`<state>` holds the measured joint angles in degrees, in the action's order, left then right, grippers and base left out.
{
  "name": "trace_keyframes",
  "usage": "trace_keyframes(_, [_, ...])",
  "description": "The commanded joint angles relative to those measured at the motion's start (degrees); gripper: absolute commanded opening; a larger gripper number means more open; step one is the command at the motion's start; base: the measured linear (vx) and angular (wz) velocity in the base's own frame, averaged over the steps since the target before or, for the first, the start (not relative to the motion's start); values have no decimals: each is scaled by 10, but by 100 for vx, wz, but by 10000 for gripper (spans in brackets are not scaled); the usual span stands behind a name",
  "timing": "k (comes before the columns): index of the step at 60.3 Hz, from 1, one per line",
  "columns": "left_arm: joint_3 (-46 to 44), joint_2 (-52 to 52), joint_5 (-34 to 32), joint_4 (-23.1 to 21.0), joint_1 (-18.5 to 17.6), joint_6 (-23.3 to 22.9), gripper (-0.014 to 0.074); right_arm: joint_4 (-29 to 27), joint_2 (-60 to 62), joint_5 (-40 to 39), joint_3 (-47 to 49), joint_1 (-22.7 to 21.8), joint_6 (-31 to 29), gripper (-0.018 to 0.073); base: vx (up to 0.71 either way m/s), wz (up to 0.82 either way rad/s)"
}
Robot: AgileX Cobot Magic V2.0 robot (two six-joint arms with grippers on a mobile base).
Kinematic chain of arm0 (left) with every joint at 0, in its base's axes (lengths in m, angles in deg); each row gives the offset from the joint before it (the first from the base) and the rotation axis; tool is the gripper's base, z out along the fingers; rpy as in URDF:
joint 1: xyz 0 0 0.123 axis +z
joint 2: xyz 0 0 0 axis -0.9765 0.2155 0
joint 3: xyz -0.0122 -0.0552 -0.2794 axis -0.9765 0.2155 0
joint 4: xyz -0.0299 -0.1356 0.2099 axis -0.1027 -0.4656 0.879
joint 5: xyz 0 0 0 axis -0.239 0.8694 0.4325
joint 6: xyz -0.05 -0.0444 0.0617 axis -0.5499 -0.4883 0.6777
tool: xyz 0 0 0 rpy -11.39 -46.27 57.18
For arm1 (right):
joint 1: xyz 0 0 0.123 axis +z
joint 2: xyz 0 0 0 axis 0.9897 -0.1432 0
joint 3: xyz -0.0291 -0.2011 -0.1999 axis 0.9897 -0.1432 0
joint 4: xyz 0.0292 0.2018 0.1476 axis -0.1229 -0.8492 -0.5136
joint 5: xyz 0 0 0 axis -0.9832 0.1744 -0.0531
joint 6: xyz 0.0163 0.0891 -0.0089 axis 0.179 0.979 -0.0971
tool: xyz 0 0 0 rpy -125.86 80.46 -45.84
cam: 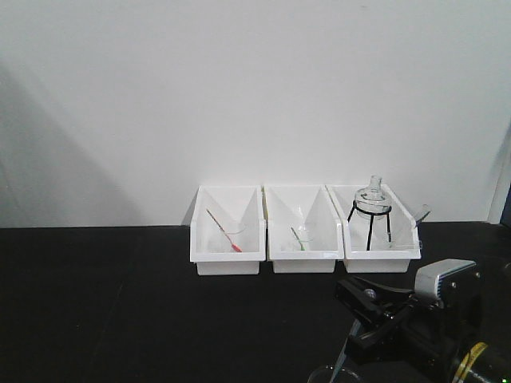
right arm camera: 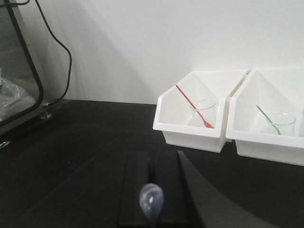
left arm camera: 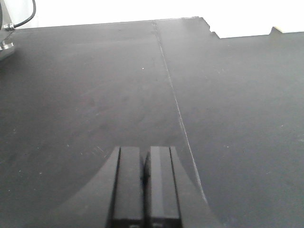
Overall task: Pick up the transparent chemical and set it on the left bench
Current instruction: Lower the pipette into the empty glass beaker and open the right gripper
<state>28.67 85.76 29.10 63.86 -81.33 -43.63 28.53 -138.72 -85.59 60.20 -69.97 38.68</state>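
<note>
Front view: three white bins (cam: 227, 259) on the left bench (cam: 120, 303); right gripper (right arm camera: 151, 190) clamps one transparent chemical (right arm camera: 151, 200); left gripper (left arm camera: 145, 183) closed.

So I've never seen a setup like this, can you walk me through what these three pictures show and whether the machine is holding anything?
This is a two-armed robot at a black lab bench. The front view looks across the bench at three white bins against a white wall; the right arm shows at the lower right. The other two pictures come from cameras on the wrists. The left gripper is shut on nothing over bare worktop. The right gripper is shut on a clear, bluish dropper, its bulb towards the camera. In the bins, beakers hold a red spatula and a green spatula; the third has a glass flask on a stand.
</note>
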Motion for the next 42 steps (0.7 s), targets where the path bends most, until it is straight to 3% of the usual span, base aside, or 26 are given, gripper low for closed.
trace_keyframes(1, [9, -11, -45, 0, -1, -4, -3, -32, -5, -42, 18, 1, -16, 13, 0, 0])
trace_keyframes(12, [9, -11, -45, 0, -1, -4, -3, -34, -43, -43, 18, 1, -26, 111, 0, 0])
trace_keyframes(31, [9, -11, -45, 0, -1, -4, -3, -31, -56, -45, 18, 1, -25, 435, 0, 0])
trace_keyframes(42, [9, -11, -45, 0, -1, -4, -3, -22, -53, -45, 18, 1, -25, 479, 0, 0])
